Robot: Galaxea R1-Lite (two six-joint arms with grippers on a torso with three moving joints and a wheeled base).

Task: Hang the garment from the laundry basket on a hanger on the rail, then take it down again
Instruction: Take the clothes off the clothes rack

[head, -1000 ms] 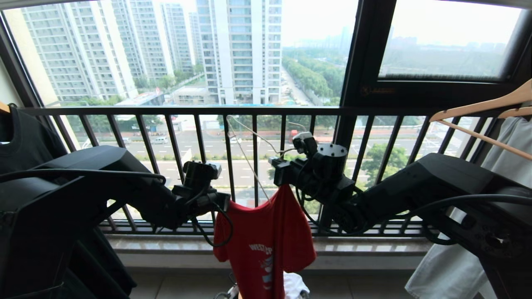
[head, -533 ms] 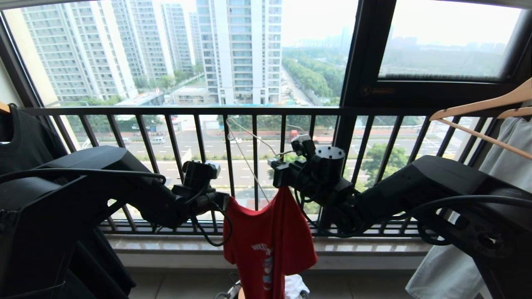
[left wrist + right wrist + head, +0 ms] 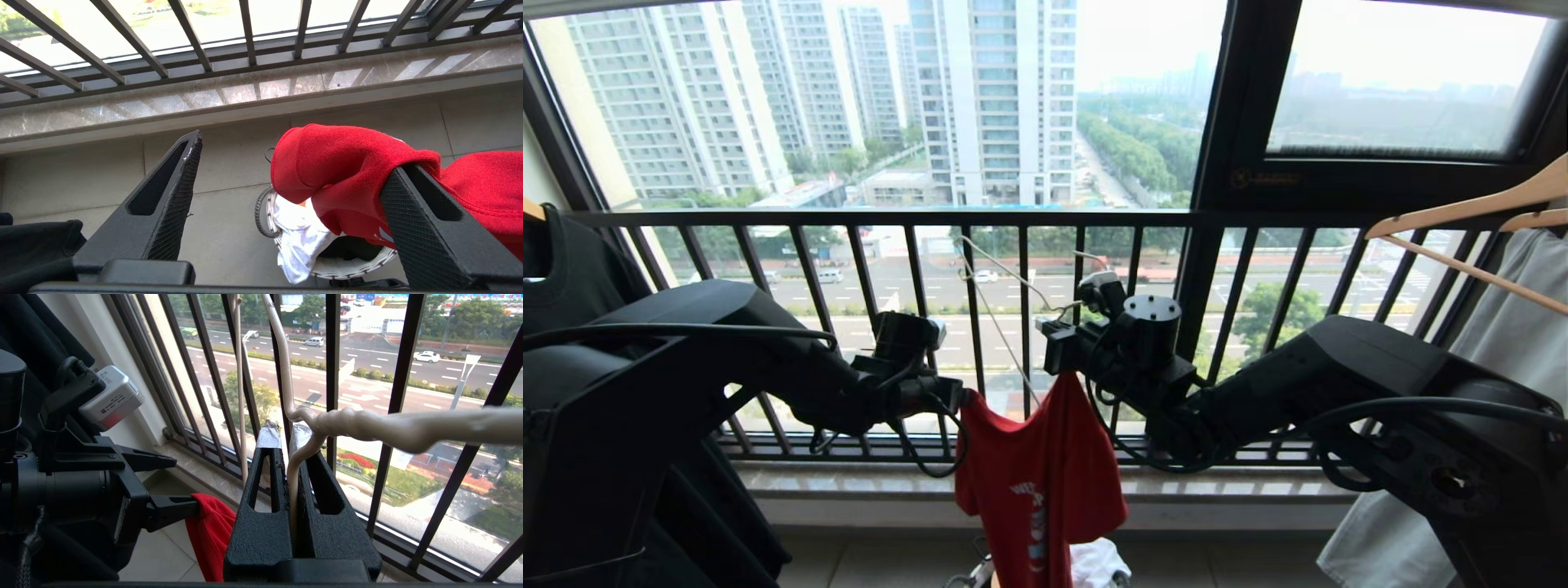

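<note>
The red garment point(image 3: 1045, 482) hangs from one end of the thin white wire hanger point(image 3: 1005, 302), in front of the window. My right gripper point(image 3: 286, 435) is shut on the hanger point(image 3: 367, 426) at its twisted neck. My left gripper point(image 3: 297, 152) is open beside the garment's shoulder. A fold of the red cloth point(image 3: 347, 171) drapes over one of its fingers point(image 3: 412, 220), and the other finger stands free. Below on the floor is the laundry basket point(image 3: 355, 267) with its white rim. The rail is out of view.
A white cloth point(image 3: 300, 237) spills over the basket's edge. A black T-shirt point(image 3: 572, 278) hangs at the left. Wooden hangers point(image 3: 1462, 212) and a pale grey garment point(image 3: 1503, 327) are at the right. The black window railing point(image 3: 890, 219) and stone sill point(image 3: 849, 482) run close ahead.
My left gripper has opened and let go of the garment's shoulder. The cloth now only lies over one finger. Both arms, hanger and garment have shifted slightly left and down.
</note>
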